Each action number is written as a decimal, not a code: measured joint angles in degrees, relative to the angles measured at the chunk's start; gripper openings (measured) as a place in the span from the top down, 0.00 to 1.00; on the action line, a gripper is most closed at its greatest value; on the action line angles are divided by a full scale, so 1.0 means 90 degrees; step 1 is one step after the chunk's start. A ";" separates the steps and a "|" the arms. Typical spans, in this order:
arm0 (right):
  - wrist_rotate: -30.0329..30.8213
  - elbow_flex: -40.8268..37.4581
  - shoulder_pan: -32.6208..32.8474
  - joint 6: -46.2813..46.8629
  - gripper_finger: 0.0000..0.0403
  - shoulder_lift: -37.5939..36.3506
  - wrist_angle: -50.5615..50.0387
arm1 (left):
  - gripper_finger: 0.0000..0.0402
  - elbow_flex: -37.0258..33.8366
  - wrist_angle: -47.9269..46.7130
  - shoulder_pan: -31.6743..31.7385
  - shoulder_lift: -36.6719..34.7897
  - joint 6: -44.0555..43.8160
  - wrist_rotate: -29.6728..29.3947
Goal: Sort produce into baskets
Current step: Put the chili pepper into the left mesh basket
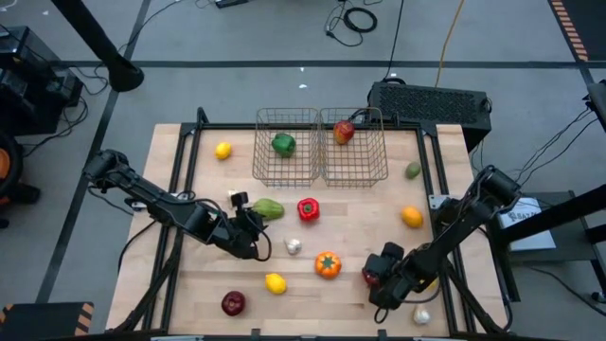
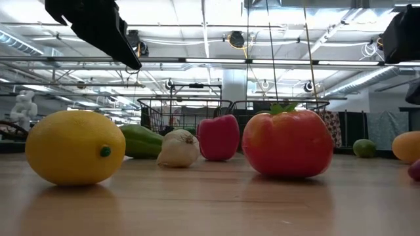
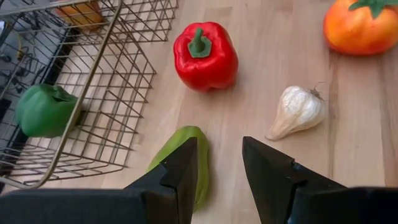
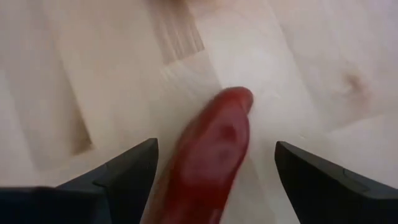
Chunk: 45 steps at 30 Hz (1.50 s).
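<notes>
Wood table (image 1: 360, 237): right gripper (image 4: 214, 168) spread wide astride chilli (image 4: 208, 165), lined up to grab; left gripper (image 3: 221, 165) part-open, empty, beside green pepper (image 3: 186, 155).

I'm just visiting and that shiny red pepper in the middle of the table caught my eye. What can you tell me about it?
The red pepper is a glossy, lobed bell pepper with a short green stem, smooth like plastic or wax. It sits on the bare wooden table with its stem end facing up towards the overhead camera, just in front of the two wire baskets. A long green vegetable lies close beside it. Nothing touches it, and the left hand is near but apart.
</notes>
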 joint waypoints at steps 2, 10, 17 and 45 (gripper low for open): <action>-0.0012 0.0207 0.0000 -0.0028 0.22 0.0176 -0.0422 | 0.66 -0.0001 0.0000 0.0000 0.0000 0.0028 -0.0002; -0.0433 0.0528 0.0000 0.0038 0.22 0.0620 -0.0974 | 0.66 0.0002 0.0002 0.0017 0.0000 0.0033 -0.0016; -0.0568 0.0547 -0.0003 0.0146 0.22 0.0713 -0.0891 | 0.67 0.0002 0.0000 0.0017 0.0000 0.0061 -0.0017; -0.0539 0.2245 0.1340 0.1157 0.22 0.0683 -0.3982 | 0.67 0.0004 0.0022 0.0012 0.0000 0.0038 -0.0110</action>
